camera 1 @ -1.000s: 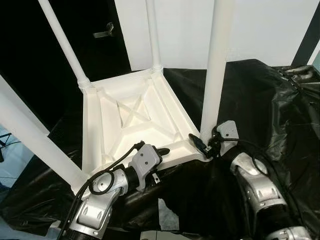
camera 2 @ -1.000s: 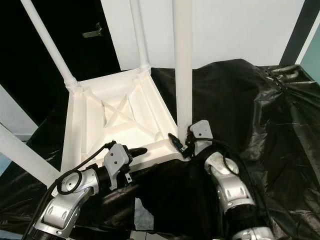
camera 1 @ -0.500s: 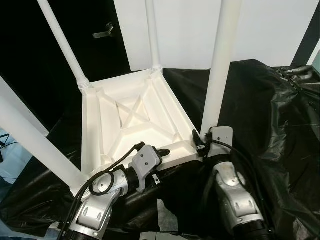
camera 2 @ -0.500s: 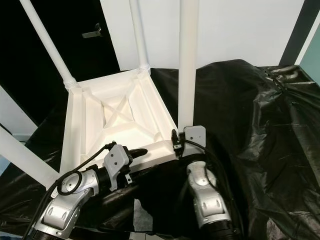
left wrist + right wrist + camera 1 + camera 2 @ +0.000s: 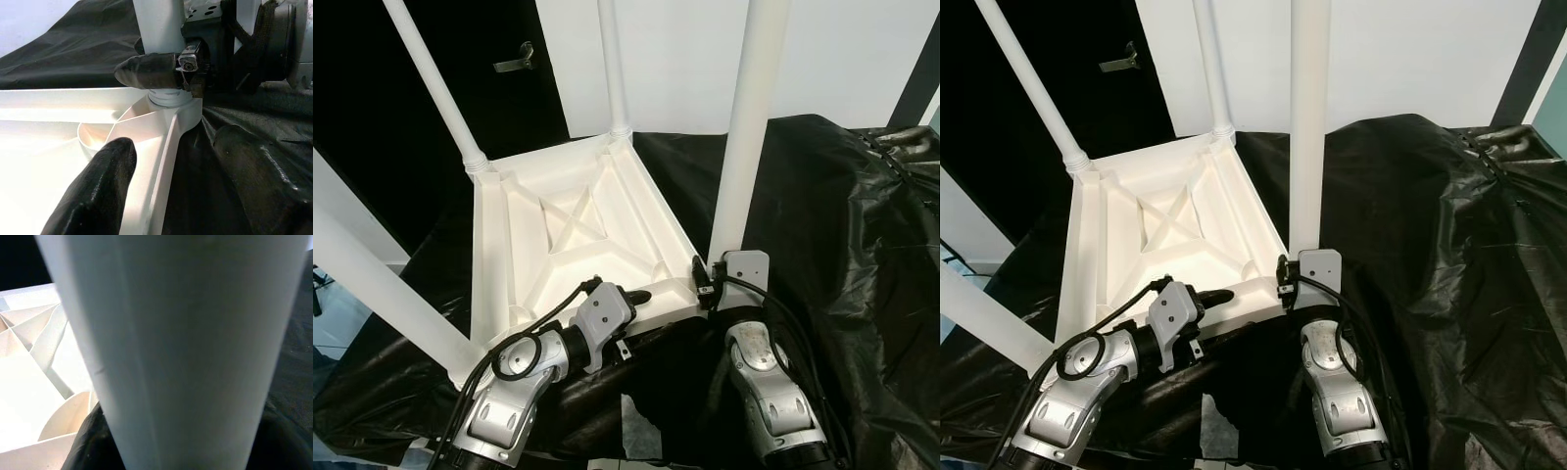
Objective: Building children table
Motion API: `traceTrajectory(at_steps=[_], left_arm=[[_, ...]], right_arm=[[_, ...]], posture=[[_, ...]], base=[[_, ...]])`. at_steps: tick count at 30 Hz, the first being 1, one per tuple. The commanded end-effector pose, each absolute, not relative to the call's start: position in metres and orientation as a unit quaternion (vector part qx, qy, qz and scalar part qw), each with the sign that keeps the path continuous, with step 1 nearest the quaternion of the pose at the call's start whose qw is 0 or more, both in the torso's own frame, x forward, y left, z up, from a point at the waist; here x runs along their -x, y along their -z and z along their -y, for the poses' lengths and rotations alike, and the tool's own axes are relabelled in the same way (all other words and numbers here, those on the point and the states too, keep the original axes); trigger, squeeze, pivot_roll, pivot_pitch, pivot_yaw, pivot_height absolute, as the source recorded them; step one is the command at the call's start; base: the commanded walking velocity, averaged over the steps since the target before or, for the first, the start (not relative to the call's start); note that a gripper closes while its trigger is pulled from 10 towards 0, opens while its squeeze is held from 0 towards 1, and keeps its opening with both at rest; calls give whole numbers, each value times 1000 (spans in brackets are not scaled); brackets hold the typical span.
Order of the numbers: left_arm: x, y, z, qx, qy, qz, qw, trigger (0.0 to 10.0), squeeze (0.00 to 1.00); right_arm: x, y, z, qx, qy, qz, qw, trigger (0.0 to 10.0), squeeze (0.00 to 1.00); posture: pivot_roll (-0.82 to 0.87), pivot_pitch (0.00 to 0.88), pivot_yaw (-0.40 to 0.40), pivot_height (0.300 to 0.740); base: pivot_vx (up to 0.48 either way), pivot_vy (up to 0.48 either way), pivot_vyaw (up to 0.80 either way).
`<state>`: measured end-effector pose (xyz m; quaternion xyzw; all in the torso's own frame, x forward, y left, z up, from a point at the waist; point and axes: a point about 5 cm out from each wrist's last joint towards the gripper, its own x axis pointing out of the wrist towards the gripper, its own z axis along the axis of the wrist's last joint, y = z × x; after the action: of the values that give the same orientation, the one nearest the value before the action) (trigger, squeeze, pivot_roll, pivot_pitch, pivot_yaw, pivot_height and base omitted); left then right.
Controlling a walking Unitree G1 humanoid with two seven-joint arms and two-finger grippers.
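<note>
Gripping the near right leg (image 5: 744,147) at its foot, the right gripper (image 5: 164,71) has its jaws pinched around the post where it enters the corner socket of the upturned white children's table (image 5: 578,230), which lies on a desk draped in black sheeting (image 5: 842,215). The left gripper (image 5: 631,297) straddles the table's near rim, jaws spread, one finger inside the frame. Should the post be twisted off-axis, it could bind or work loose, and an unclamped rim might let the table slide.

Bright, sharp head views, harsh white-on-black contrast; wrist views soft, blown-out glare on white plastic.
</note>
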<state>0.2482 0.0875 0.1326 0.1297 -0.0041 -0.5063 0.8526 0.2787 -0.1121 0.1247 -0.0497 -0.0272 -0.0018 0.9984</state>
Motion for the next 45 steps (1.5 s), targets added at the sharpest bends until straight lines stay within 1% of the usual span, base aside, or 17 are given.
traceTrajectory(at_steps=[1, 6, 13, 14, 15, 18, 19, 20, 24, 28, 32, 33, 35, 36, 37, 38, 45], left_arm=[[-249, -131, -88, -134, 500, 1, 856, 10000, 0], [-249, -131, -90, -133, 498, 1, 857, 10000, 0], [-248, -130, -91, -131, 496, -1, 858, 10000, 0], [-248, -130, -91, -132, 496, -1, 859, 10000, 0], [-248, -130, -91, -132, 496, -1, 859, 10000, 0], [-248, -130, -92, -132, 496, -2, 858, 10000, 0], [-249, -130, -92, -133, 495, -2, 858, 10000, 0], [-249, -130, -92, -134, 495, -3, 858, 10000, 0], [-249, -130, -92, -135, 495, -3, 858, 10000, 0], [-250, -130, -93, -136, 495, -3, 858, 10000, 0], [-250, -130, -94, -137, 494, -3, 858, 10000, 0], [-250, -130, -94, -137, 494, -3, 859, 10000, 0], [-250, -130, -94, -137, 493, -3, 859, 10000, 0], [-250, -130, -94, -137, 493, -3, 859, 10000, 0], [-250, -130, -94, -137, 493, -3, 859, 10000, 0], [-249, -130, -95, -137, 492, -3, 860, 10000, 0], [-248, -131, -95, -137, 493, -5, 859, 10000, 0]], right_arm=[[-275, -115, 119, 50, 28, 1, 998, 10000, 1000], [-273, -119, 118, 57, 11, 9, 998, 10000, 1000], [-270, -127, 126, 57, -60, 35, 996, 10000, 1000], [-270, -128, 127, 58, -86, 38, 994, 10000, 0], [-270, -128, 127, 58, -86, 38, 994, 10000, 0], [-271, -129, 130, 65, -130, 43, 988, 10000, 0], [-274, -131, 133, 79, -184, 48, 979, 10000, 0], [-276, -132, 134, 85, -203, 48, 974, 10000, 0], [-278, -133, 137, 92, -225, 47, 969, 10000, 0], [-289, -135, 143, 120, -287, 34, 950, 10000, 0], [-294, -132, 145, 130, -314, 21, 940, 10000, 0], [-295, -131, 145, 135, -323, 19, 937, 7529, 0], [-296, -129, 146, 139, -329, 15, 934, 7529, 0], [-297, -128, 146, 143, -334, 13, 932, 1804, 0], [-297, -127, 146, 145, -339, 12, 929, 1804, 0], [-297, -126, 146, 145, -342, 12, 928, 0, 0], [-296, -123, 149, 135, -343, 8, 929, 0, 0]], posture=[[10, 0, 96, 740], [10, 0, 94, 740], [10, 0, 95, 740], [11, 0, 97, 740], [11, 0, 97, 740], [13, 0, 99, 740], [14, 0, 102, 740], [16, 0, 102, 740], [17, 0, 104, 740], [22, 0, 103, 740], [27, 0, 102, 740], [31, 0, 101, 740], [32, 0, 101, 740], [33, 0, 101, 740], [35, 0, 100, 740], [35, 0, 102, 740], [31, 0, 106, 740]], base=[[0, 0, 0], [0, 0, 0], [0, 0, 0], [0, 0, 0], [0, 0, 0], [0, 0, 0], [0, 0, 0], [0, 0, 0], [0, 0, 0], [0, 0, 0], [0, 0, 0], [0, 0, 0], [0, 0, 0], [0, 0, 0], [0, 0, 0], [0, 0, 0], [0, 0, 0]])
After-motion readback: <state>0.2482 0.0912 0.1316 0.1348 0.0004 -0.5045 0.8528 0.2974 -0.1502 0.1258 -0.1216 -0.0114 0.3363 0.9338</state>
